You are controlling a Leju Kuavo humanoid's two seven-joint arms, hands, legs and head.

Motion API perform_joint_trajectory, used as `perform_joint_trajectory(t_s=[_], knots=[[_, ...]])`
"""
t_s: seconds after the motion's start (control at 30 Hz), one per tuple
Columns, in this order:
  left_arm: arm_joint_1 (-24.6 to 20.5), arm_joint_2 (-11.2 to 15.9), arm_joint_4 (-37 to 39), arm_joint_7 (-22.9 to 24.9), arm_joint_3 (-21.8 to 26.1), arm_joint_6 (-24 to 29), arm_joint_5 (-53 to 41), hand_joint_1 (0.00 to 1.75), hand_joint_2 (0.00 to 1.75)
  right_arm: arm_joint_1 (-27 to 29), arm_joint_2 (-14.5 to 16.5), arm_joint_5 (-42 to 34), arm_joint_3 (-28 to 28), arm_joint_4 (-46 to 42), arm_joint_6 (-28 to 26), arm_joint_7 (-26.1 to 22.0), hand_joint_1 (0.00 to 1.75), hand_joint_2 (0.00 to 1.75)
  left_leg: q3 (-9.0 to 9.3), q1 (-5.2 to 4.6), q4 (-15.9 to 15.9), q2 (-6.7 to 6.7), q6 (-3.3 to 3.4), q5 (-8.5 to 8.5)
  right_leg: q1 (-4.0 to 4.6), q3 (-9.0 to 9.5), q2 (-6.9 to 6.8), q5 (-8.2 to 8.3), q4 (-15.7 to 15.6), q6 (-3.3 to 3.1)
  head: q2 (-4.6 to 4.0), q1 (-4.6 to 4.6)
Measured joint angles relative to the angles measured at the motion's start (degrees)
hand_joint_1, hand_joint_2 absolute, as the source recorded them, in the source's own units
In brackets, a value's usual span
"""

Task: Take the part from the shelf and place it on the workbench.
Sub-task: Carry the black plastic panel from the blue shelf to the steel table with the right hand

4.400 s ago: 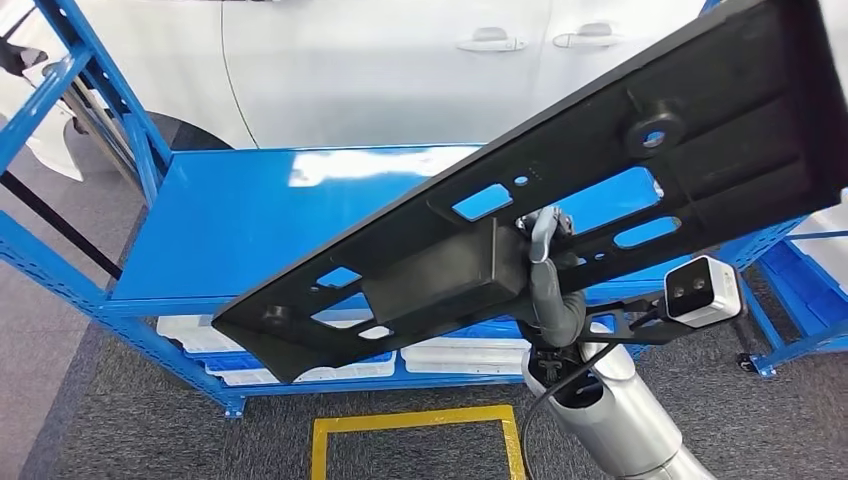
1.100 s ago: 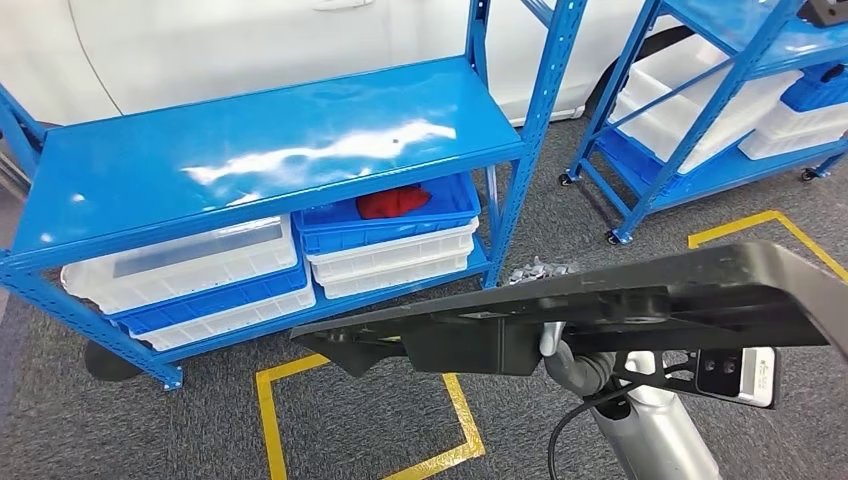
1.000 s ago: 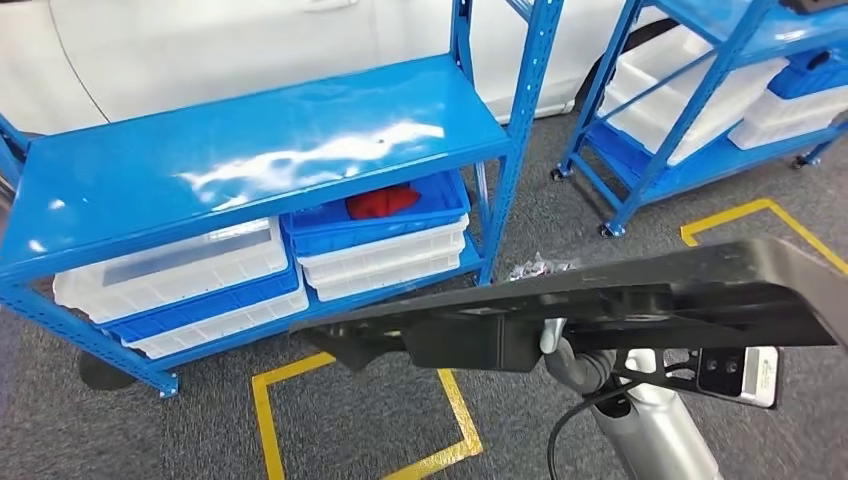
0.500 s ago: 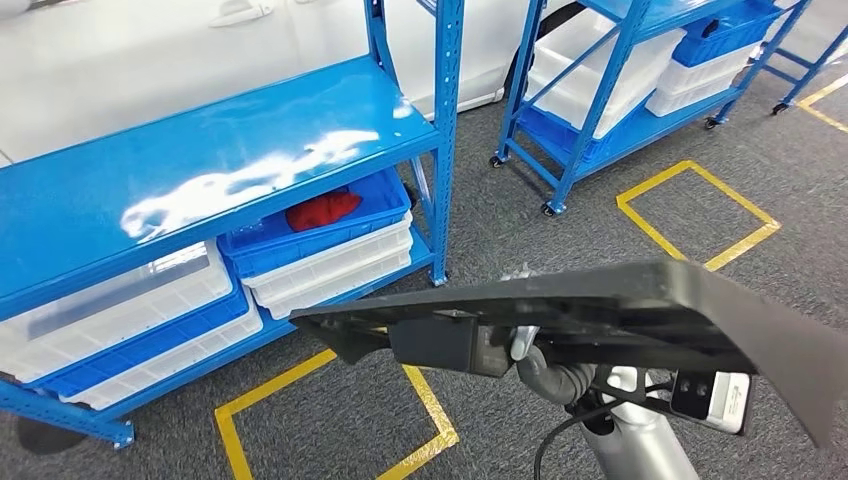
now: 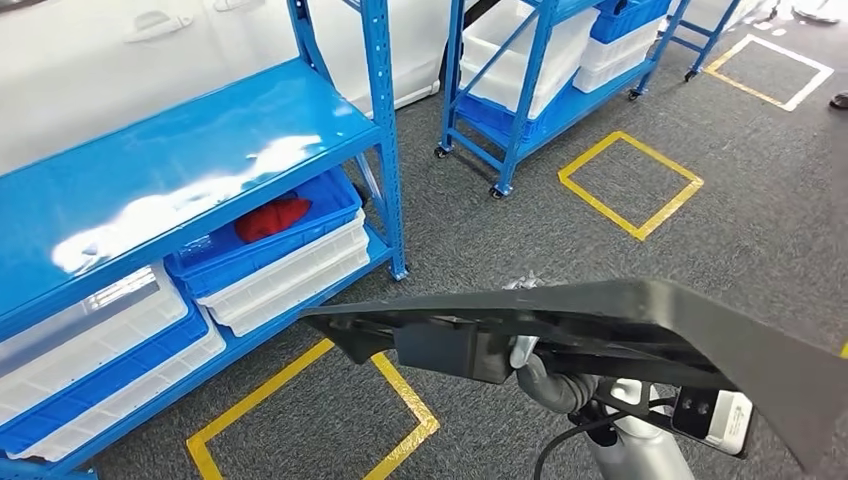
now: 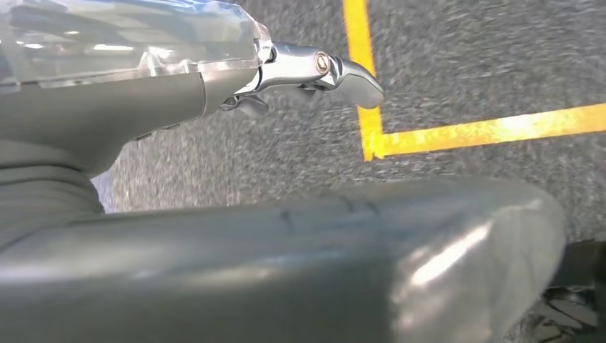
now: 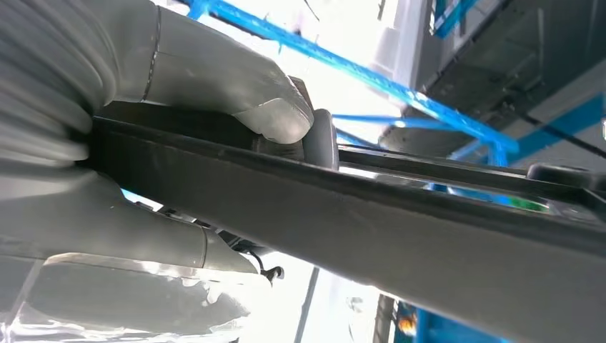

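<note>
Above grey carpet, right robot hand gripping black part

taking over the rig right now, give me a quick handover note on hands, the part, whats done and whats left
Right hand: grips the long flat black plastic panel part with cut-outs from beneath, thumb pressed over its edge. The part is held nearly level in front of the robot, above the grey carpet.
Left hand: holds nothing, hanging over the carpet near a yellow floor line.
Blue metal shelf: off to the left, top surface bare, part no longer on it.
Done: the part is off the shelf and in hand.
Left: find the workbench, which I cannot see here, carry the part there and set it down.
</note>
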Motion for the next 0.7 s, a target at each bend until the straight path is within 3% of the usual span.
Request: perform_joint_trajectory(t_s=[0.07,0.1,0.17,0.23,0.3,0.33,0.4,0.43,0.5,0.53,0.6,0.63,0.7], knots=[[-0.16,-0.28,-0.01,0.65,-0.10,0.42,0.03,0.00,0.00,-0.06,0.05,-0.23,0.01,-0.04,0.16,-0.01,1.75,1.75,0.08,-0.08,0.00,1.01,-0.64,-0.05,0.13,-0.30,1.17,0.27,-0.12,-0.70,0.00,0.00],[-0.23,-0.47,-0.01,1.07,-0.14,0.68,0.04,0.00,0.00,-0.11,0.06,-0.37,0.01,-0.04,0.29,-0.01,1.75,1.75,0.07,0.03,0.22,0.84,-0.98,-0.32,0.03,-0.34,1.74,0.48,-0.33,-1.05,0.00,0.00],[-0.25,-0.84,-0.03,1.77,-0.15,1.09,0.05,0.00,0.00,-0.45,0.09,-0.69,0.04,-0.03,0.56,0.00,1.75,1.75,-0.98,0.34,2.83,-1.53,-1.53,-2.35,-0.22,-0.34,2.80,0.92,-0.76,-1.75,0.00,0.00],[0.05,-1.22,-0.04,2.43,-0.15,1.33,0.07,0.00,0.00,-0.79,0.15,-0.89,0.21,0.01,0.75,0.00,1.75,1.75,-4.08,0.54,9.77,-4.29,-1.81,-6.19,-0.29,-0.50,3.98,1.16,-0.86,-2.13,0.00,0.00],[0.46,-1.63,-0.04,3.10,-0.20,1.57,0.05,0.00,0.00,-0.76,0.19,-0.73,0.51,0.08,0.69,0.04,1.75,1.75,-6.88,0.56,15.88,-4.93,-1.91,-8.21,-0.20,-0.69,5.43,1.26,-0.71,-2.21,0.00,0.00],[0.60,-1.88,-0.04,3.35,-0.25,1.71,0.05,0.00,0.00,-0.62,0.19,-0.53,0.67,0.11,0.50,0.07,1.75,1.75,-6.98,0.56,16.12,-5.01,-1.87,-7.58,-0.18,-0.74,6.16,1.29,-0.58,-2.20,0.00,0.00],[0.68,-2.34,-0.04,3.75,-0.36,1.92,0.04,0.00,0.00,-0.14,0.19,0.04,0.93,0.14,-0.02,0.08,1.75,1.75,-4.19,0.60,10.31,-5.79,-1.59,-3.78,-0.19,-0.77,7.57,1.29,-0.27,-2.06,0.00,0.00],[0.67,-2.52,-0.04,3.92,-0.38,1.97,0.05,0.00,0.00,0.17,0.18,0.32,0.99,0.13,-0.25,0.06,1.75,1.75,-2.30,0.67,6.33,-7.16,-1.38,-2.24,-0.19,-0.83,8.20,1.31,-0.13,-1.89,0.00,0.00],[0.74,-2.81,-0.04,4.16,-0.42,2.06,0.05,0.00,0.00,0.74,0.15,0.74,1.01,0.05,-0.54,0.04,1.75,1.75,0.03,0.70,1.08,-9.33,-1.07,-0.70,-0.26,-1.23,9.48,1.49,0.11,-1.29,0.00,0.00],[0.80,-2.93,-0.04,4.25,-0.46,2.11,0.05,0.00,0.00,1.01,0.13,0.89,1.01,-0.04,-0.65,0.03,1.75,1.75,0.21,0.61,0.54,-9.60,-0.92,-0.87,-0.38,-1.48,10.09,1.67,0.09,-0.89,0.00,0.00],[0.84,-3.25,-0.05,4.40,-0.66,2.23,0.05,0.00,0.00,1.46,0.06,1.08,1.01,-0.32,-0.85,0.02,1.75,1.75,0.26,0.53,0.18,-8.30,-0.37,-0.46,-0.57,-1.84,11.23,2.04,-0.08,-0.08,0.00,0.00],[0.80,-3.42,-0.05,4.50,-0.82,2.29,0.06,0.00,0.00,1.65,-0.02,1.14,1.01,-0.49,-0.93,0.01,1.75,1.75,0.31,0.63,-0.06,-7.59,0.00,-0.22,-0.55,-2.19,10.92,1.69,0.40,0.24,0.00,0.01],[0.76,-3.76,-0.05,4.75,-1.31,2.43,0.07,0.00,0.00,1.87,-0.25,1.13,1.01,-0.76,-1.02,0.01,1.75,1.75,0.30,0.84,-0.48,-6.18,0.58,0.18,-0.42,-4.14,8.38,-0.89,4.50,0.70,0.00,0.01]])
